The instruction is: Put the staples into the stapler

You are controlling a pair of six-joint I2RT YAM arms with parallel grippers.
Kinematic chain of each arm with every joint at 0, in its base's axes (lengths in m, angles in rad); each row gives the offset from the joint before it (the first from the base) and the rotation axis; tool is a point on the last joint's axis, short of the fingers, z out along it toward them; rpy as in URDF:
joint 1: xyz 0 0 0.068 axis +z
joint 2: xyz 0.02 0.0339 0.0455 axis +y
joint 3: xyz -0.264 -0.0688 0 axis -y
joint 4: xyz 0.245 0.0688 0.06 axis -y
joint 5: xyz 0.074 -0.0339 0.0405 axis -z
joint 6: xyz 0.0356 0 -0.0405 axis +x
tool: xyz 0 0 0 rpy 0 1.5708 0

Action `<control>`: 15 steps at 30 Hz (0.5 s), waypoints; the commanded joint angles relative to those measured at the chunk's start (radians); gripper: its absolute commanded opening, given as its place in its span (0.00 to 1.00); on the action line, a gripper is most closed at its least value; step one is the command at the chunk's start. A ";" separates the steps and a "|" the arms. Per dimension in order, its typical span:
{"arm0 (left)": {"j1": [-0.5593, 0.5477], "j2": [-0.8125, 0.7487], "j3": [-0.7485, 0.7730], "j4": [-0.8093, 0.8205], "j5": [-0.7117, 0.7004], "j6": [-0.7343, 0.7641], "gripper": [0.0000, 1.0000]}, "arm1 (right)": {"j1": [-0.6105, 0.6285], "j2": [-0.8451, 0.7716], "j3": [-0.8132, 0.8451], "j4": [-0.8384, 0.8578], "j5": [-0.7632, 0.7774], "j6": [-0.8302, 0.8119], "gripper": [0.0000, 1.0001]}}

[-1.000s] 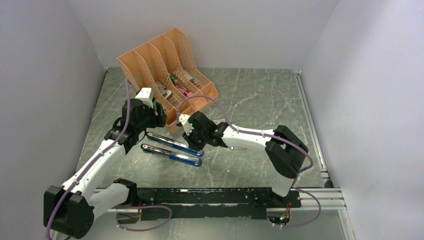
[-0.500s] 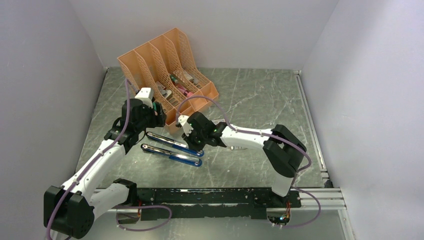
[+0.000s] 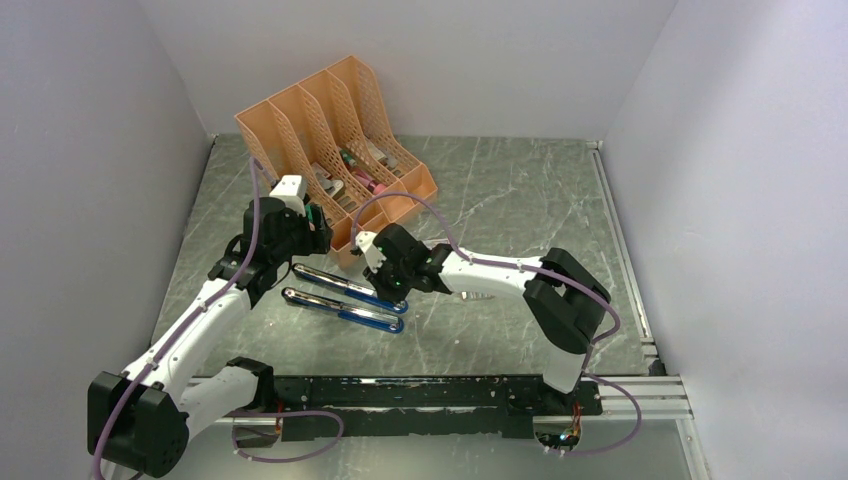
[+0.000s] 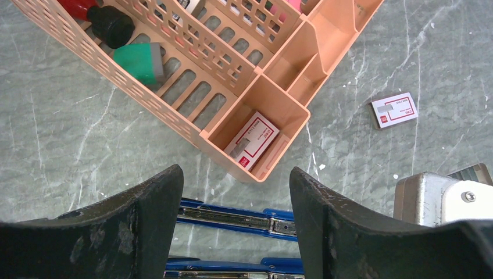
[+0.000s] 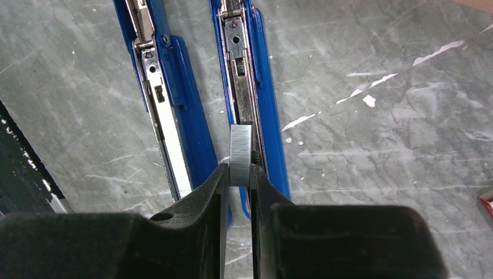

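Note:
Two blue staplers lie swung open on the table, side by side. In the right wrist view the metal channel arm (image 5: 247, 75) of one runs straight ahead of the fingers, with the other stapler (image 5: 168, 99) to its left. My right gripper (image 5: 237, 174) is shut on the staples (image 5: 240, 145), a small ribbed silvery block held just above the near end of the channel. My left gripper (image 4: 234, 177) hangs open over the staplers' other ends (image 4: 232, 218), nothing between its fingers, close to the organiser's front corner.
A peach mesh file organiser (image 3: 262, 125) stands at the back left, holding a white-and-red box (image 4: 251, 139) in its front compartment and a green item (image 4: 139, 63) farther in. Another small white-and-red box (image 4: 395, 109) lies on the table to its right. Walls close in on three sides.
My right gripper has stayed in place with the staples. The left arm and the staplers have not moved.

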 commanded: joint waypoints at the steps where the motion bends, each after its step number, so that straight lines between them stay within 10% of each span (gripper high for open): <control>1: 0.012 -0.007 0.020 0.027 0.001 0.009 0.72 | -0.005 -0.011 0.016 0.009 -0.012 0.000 0.17; 15: 0.013 -0.007 0.020 0.027 0.003 0.007 0.72 | -0.032 -0.032 0.013 0.023 -0.040 0.020 0.15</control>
